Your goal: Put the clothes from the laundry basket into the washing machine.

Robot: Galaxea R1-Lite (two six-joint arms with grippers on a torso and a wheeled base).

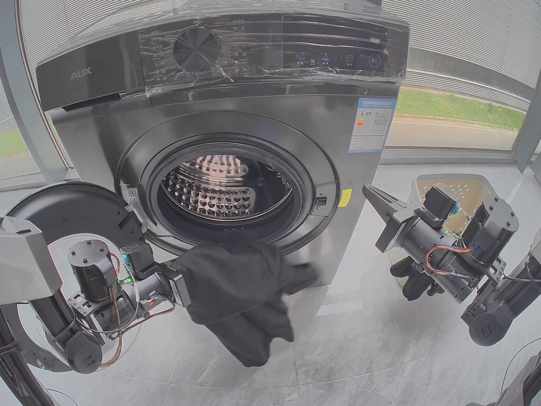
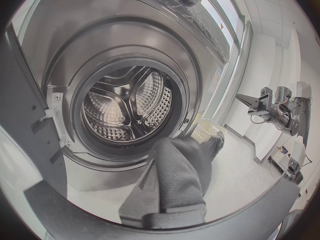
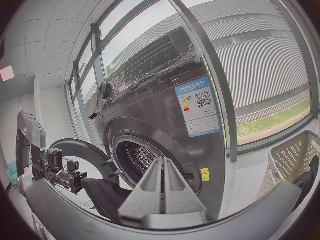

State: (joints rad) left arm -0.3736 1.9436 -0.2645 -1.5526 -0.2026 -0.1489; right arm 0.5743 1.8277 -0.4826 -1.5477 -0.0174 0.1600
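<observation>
The left gripper [image 2: 158, 174] is clamped on a black, limp cloth garment [image 1: 242, 288], which hangs just below the mouth of the grey front-loading washing machine [image 1: 225, 102], its lower folds dangling toward the floor. On the other side, the right gripper [image 3: 162, 162] has its fingers pressed together on nothing and is held up in front of the beige perforated plastic laundry basket [image 1: 479, 190]. The round machine door [image 1: 73, 210] stands swung open on the left.

The step in hand appears to be loading. The garment likely needs lifting over the door seal and pushing well into the steel drum [image 1: 220, 190] before release, or its tail may catch on the lip.

The cloth wraps the left fingertips. The right arm hides most of the basket, so what remains inside is unclear beyond a dark piece [image 3: 308, 180] at its edge.
</observation>
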